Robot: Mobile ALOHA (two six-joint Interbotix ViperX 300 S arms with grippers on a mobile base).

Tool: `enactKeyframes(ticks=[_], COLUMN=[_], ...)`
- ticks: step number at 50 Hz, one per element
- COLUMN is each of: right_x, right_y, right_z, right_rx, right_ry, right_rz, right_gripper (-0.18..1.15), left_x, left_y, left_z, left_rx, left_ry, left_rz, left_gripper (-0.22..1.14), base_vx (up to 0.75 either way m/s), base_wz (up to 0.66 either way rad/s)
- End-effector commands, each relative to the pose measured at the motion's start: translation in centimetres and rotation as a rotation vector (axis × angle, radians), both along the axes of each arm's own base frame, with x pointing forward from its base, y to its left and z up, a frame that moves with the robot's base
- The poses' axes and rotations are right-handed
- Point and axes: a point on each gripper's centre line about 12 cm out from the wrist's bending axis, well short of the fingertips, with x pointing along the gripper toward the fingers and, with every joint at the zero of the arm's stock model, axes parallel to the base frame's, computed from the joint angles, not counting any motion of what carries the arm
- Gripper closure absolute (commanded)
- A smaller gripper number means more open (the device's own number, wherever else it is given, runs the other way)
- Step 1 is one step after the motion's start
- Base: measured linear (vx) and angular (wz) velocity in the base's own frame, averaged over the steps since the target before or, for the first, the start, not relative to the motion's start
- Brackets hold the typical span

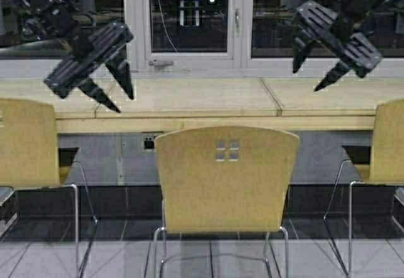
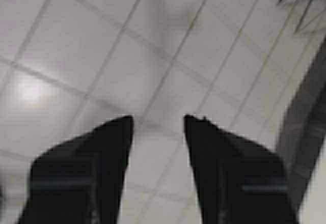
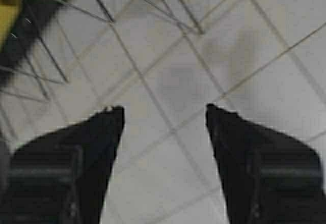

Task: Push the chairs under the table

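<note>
The middle chair (image 1: pixel 226 180) stands dead ahead with its back toward the robot, just short of the long desk (image 1: pixel 189 104), whose edge runs crosswise behind it. Two more chairs flank it, one at the left (image 1: pixel 28 142) and one at the right (image 1: pixel 388 142). Both claws hang raised above the chair back and to either side, the left claw (image 1: pixel 121 93) and the right claw (image 1: pixel 315 71) about equally near, each spread and holding nothing. The wrist views show only floor tiles (image 2: pixel 102 56) between the parted fingers (the right one also catches chrome chair legs (image 3: pixel 173 10)).
</note>
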Motion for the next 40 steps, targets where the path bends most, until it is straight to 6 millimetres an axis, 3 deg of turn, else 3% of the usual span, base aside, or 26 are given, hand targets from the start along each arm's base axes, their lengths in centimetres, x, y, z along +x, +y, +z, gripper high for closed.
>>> enactKeyframes(ticks=[1,15,24,32,40], right_x=[1.7,2.2,2.3,3.3,3.0], right_y=[0.6,1.0,1.1,1.3,1.3], right_z=[0.7,-2.2,-3.3,-3.8,-5.2], right_rx=[0.088,0.221,0.242,0.242,0.233], right_ry=[-0.014,0.091,0.124,0.126,0.167], right_rz=[-0.077,-0.235,-0.272,-0.274,-0.282], right_gripper=[0.1,0.1,0.1,0.1,0.1], left_x=[2.0,2.8,3.0,3.9,4.1], left_y=[-1.1,-1.0,-1.9,-2.2,-2.9], left_z=[0.7,-0.1,-0.6,-2.3,-4.5], left_rx=[-0.059,-0.155,-0.189,-0.173,-0.15], left_ry=[-0.024,0.007,0.032,0.058,0.102], left_rz=[0.071,0.318,0.385,0.413,0.411], left_gripper=[0.16,0.16,0.16,0.16,0.16], base_vx=[0.3,0.31,0.27,0.26,0.23], base_wz=[-0.07,-0.07,-0.07,0.0,0.07])
